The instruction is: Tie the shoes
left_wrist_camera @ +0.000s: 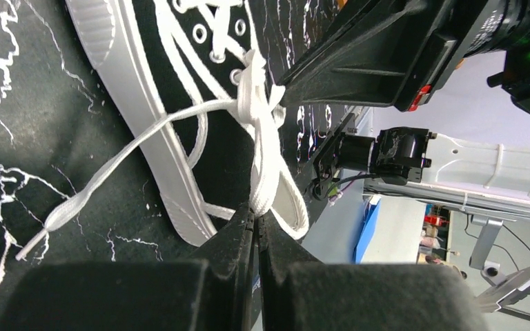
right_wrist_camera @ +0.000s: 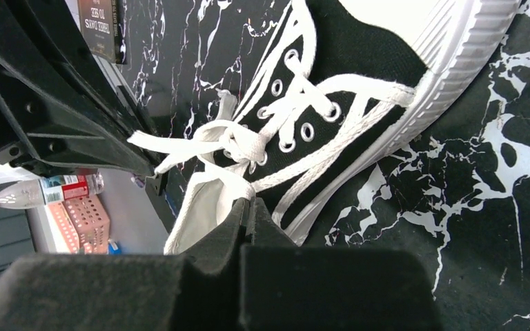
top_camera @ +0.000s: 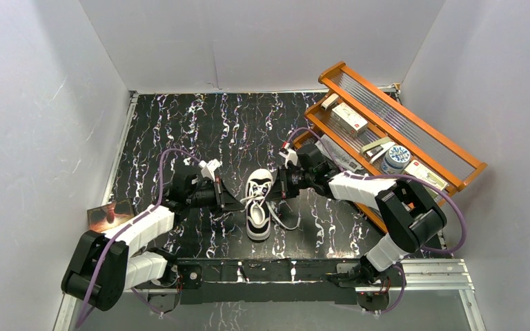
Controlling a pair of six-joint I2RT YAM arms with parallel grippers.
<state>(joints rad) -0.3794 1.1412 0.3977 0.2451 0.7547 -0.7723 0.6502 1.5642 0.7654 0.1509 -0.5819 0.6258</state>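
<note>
Black, white-veined tabletop [top_camera: 179, 124] carries the scene. At its near edge, a silver metal mounting rail [top_camera: 428, 274] anchors two black-and-white robot arms, the left arm [top_camera: 145, 227] and the right arm [top_camera: 359, 187], which reach inward toward each other. Between them, near the middle of the tabletop, sits a small black canvas low-top sneaker with a white rubber sole and toe cap [top_camera: 259, 207], upright on its sole. The left pincer [left_wrist_camera: 255, 217] is pressed together on a loop of the long white laces [left_wrist_camera: 262, 138], drawn out from a knot over the eyelets. From the opposite side, the right pincer [right_wrist_camera: 247, 207] is likewise pressed together, pinching a strand of the laces just beside the shoe's opening. One free lace end trails across the tabletop. A small book with a dark brown cover lies at the left edge. Farther back on the right, an orange wooden rack [top_camera: 400, 117] stands at an angle, holding small boxes and a round blue-and-white tin [top_camera: 395, 158]. Plain white walls [top_camera: 262, 41] close the scene behind.
</note>
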